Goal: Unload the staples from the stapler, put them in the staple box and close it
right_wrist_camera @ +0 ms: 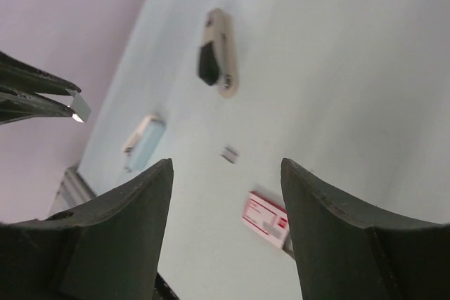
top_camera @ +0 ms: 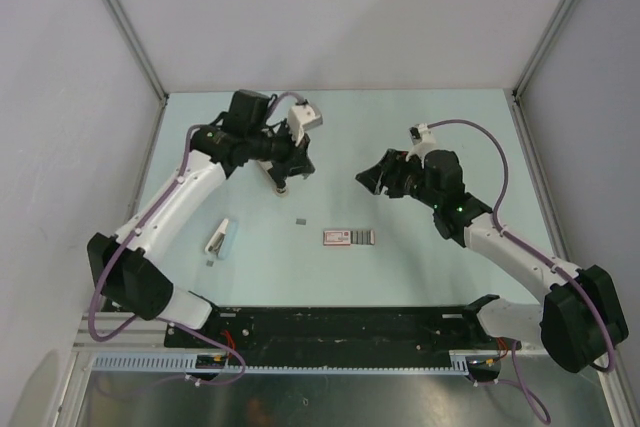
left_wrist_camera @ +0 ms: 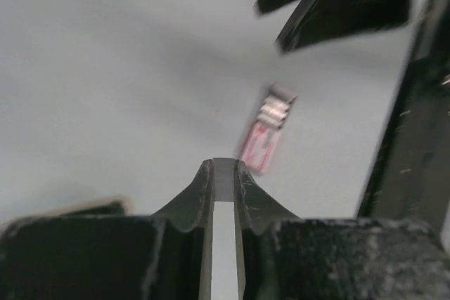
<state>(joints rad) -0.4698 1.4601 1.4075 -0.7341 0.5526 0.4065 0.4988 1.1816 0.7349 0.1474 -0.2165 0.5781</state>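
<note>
Right pincer (right_wrist_camera: 226, 165): fills the bottom of its own wrist view, fingers spread wide with nothing between them. It hangs above the worktop (top_camera: 430, 127), right of centre in the top view.
Red-and-white box (right_wrist_camera: 267, 219): lower centre of the right wrist view, lying flat. The left wrist view shows ribbed silvery blocks at one end, which I take for spare staples, so I do not read this as the stapler.
Grey scrap (right_wrist_camera: 229, 154): just above the box in that view, alone on the worktop, too small to identify.
Pale blue thing (right_wrist_camera: 142, 143): left of centre in the right wrist view, lying flat, well apart from both pincers.
Stapler (right_wrist_camera: 218, 53): the beige and black oblong, upper centre of the right wrist view, lying on the worktop with no pincer touching it. Whether its magazine is open I cannot tell.
Left pincer (left_wrist_camera: 223, 171): close to the right one, at the left edge of the right wrist view. Its fingers are pinched almost together on a thin silvery strip (right_wrist_camera: 79, 107), held up off the worktop.
Done, by my reading: that strip looks like a stick of staples drawn out of the stapler, so the extraction seems made.
Left to do: set the strip down, perhaps by the box, and check that no staples remain inside, which these views do not show.
</note>
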